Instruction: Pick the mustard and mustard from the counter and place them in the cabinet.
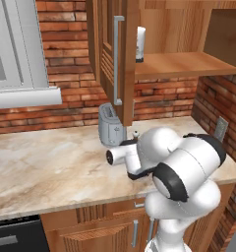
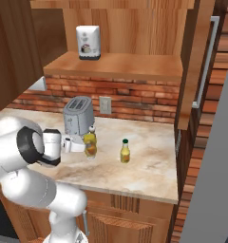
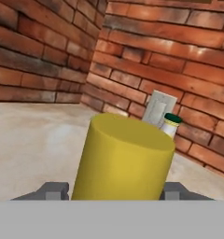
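You have the gripper (image 3: 115, 191) around the plain dull-yellow mustard bottle (image 3: 123, 158), which stands upright on the tabletop (image 1: 46, 167) just in front of the toaster (image 2: 78, 116). In the hand view one finger tip (image 3: 53, 190) shows on each side of the cylinder, right at its wall; the jaws look to be closing on it, but you cannot tell from these pictures whether they already press firmly, so do not count it as a secure grip yet. The second mustard, the slimmer bright bottle with the green tip (image 2: 125, 151), stands on the tabletop to the right of the toaster, a little apart from the first bottle, and in the hand view its cap (image 3: 171, 122) peeks from behind the cylinder. The cabinet (image 2: 116, 64) hangs above the toaster with its slatted door (image 1: 112, 64) swung open, and a white bag (image 2: 89, 42) already stands on the shelf. My judgement is that the yellow cylinder is a stiff plastic bottle, rather light, with a smooth round wall that can slip or turn between flat fingers. Take it at the middle of the body, with the fingers on opposite sides, and keep it upright when you lift. The slim bottle seems more easy to tip over, so hold it on the wider lower body and not on the tapered neck. Mind the open door and the white bag when you go up to the shelf.
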